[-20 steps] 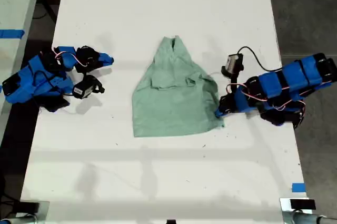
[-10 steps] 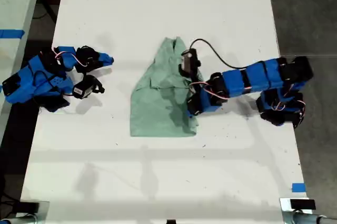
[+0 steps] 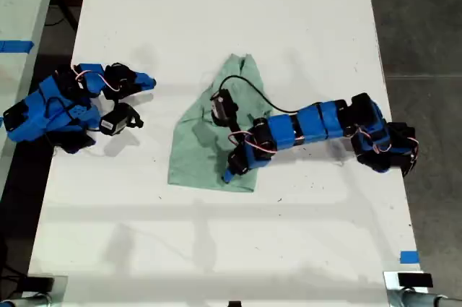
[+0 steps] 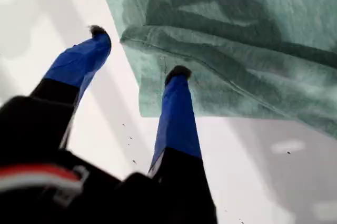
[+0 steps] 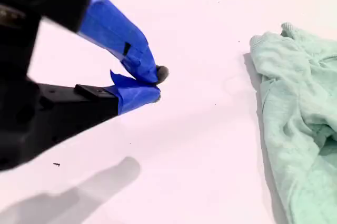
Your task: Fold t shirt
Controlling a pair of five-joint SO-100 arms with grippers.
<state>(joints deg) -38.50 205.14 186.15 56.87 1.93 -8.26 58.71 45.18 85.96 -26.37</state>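
Shirt: the t shirt (image 3: 209, 141) lies wrinkled on the white table (image 3: 216, 18), mid-table, one side folded over itself.
First: my first gripper (image 4: 138, 52) hovers at the shirt's folded edge, jaws spread, gripping nothing.
Second: my second gripper (image 5: 156, 84) sits well apart from the shirt, jaws pressed together, empty.

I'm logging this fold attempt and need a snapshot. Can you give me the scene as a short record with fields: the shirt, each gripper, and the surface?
t shirt: pale mint green, wrinkled, lying on the table, one side folded over onto itself
my first gripper: jaws open, above the shirt's folded edge, holding nothing
my second gripper: jaws shut, empty, over bare table, apart from the shirt
first arm: stretched in from the exterior view's right, over the shirt
table: white
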